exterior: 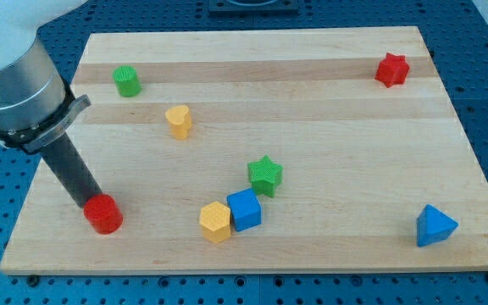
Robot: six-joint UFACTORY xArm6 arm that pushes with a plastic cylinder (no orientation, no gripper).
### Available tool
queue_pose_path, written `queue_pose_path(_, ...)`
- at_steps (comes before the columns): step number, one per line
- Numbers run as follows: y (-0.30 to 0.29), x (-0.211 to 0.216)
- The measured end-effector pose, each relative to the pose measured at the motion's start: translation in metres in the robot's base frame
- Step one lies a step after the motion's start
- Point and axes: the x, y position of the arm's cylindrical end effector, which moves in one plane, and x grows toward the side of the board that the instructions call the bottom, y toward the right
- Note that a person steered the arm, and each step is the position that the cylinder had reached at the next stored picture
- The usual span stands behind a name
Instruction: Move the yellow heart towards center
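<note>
The yellow heart (179,121) sits on the wooden board (329,127) left of the middle, toward the view's top. My tip (86,202) is at the board's lower left, far below and left of the heart. It touches or sits just behind the red cylinder (103,213). The dark rod slants up to the arm's grey body at the view's upper left.
A green cylinder (127,80) is at the upper left. A green star (265,175), blue cube (245,209) and yellow hexagon (215,221) cluster at lower centre. A red star (391,69) is upper right, a blue triangle (435,225) lower right.
</note>
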Motion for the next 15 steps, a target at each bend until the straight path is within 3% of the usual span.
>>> queue_pose_path(15,-0.037,0.008)
